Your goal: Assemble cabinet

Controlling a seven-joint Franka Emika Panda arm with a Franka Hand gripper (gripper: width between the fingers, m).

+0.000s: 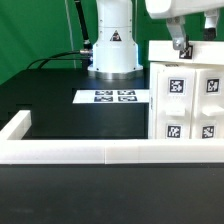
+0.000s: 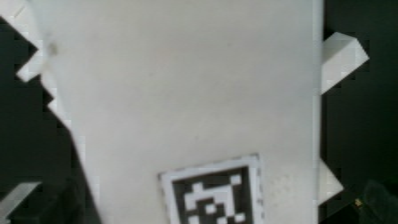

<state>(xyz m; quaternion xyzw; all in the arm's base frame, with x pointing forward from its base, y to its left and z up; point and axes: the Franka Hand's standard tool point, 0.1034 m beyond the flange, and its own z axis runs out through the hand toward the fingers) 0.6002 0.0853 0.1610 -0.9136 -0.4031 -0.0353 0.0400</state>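
A: Where is the cabinet sitting right now?

B: It is standing on the black table, out at about three o'clock in the exterior view, running off that edge of the frame. Its near face is showing four tags, two above and two below.

A: And the gripper?

B: It is hanging at about one o'clock, right over the top edge of the cabinet. Its fingers are reaching down to that top edge, and they are spread wide open.

A: Is the wrist view helping?

B: Not much. A white panel is filling nearly the whole picture, tilted slightly, with one tag near its lower end. Dark finger shapes are peeking in at the corners, blurred but clearly apart.

A: What else is lying around?

B: The marker board is lying flat near the centre, just beside the cabinet at its nine o'clock. The arm's base is standing behind it at twelve o'clock. A low rail is running across the front at six o'clock and bending back along the exterior view's left.

A: Is the cabinet touching that rail?

B: Its lower end is meeting the rail's line, though I cannot tell if they are actually touching.
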